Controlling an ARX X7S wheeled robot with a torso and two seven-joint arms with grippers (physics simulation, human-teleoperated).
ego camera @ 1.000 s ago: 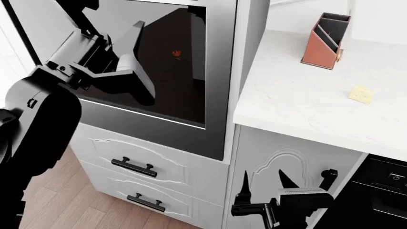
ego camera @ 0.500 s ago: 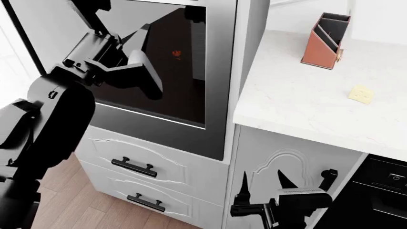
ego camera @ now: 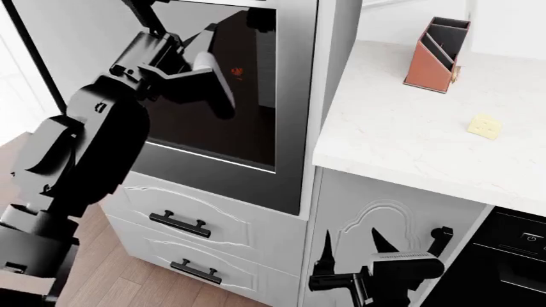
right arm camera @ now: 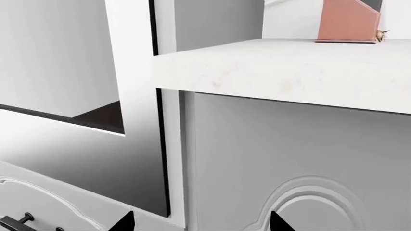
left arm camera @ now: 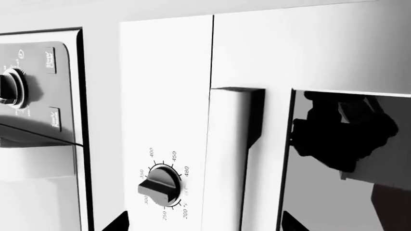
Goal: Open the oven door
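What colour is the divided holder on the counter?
Terracotta brown holder with dark grey dividers; clearest in the head view.

Oven door [ego camera: 222,121] at upper left, w/ 2 drawers [ego camera: 183,220] stacked below it. Left arm [ego camera: 94,141] is raised in front of the door. Countertop [ego camera: 410,128] to the door's right; organizer [ego camera: 436,54] at its back, small block [ego camera: 484,125] nearer front. Cabinet door [ego camera: 384,224] sits under counter, right gripper [ego camera: 351,246] before it
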